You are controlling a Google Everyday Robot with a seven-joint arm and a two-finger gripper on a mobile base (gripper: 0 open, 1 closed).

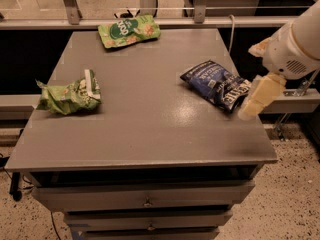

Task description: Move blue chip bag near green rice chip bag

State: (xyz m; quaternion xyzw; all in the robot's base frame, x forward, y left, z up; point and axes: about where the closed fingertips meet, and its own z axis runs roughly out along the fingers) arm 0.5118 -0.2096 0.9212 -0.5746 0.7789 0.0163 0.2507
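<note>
The counter (140, 134) is a flat grey slab with a dull sheen, a soft patch of light reflected right of its middle, and it sits on a cabinet of grey drawers (145, 198) with small pulls. The blue chip bag (216, 84) lies flat on the right part of the counter, turned at a slant, its white-and-black end toward the right edge. The green rice chip bag (129, 30) lies flat at the far edge, left of centre and well apart from the blue one. A crumpled green bag (70, 95) with a white strip sits at the left edge. The claw (254, 105), pale and cream-coloured, hangs off the counter's right side just beside the blue bag's near end, under the arm's bulky white housing (292, 46); it is released. Behind the counter runs a metal rail (260, 21) with upright posts, and the floor (295, 199) is speckled terrazzo.
</note>
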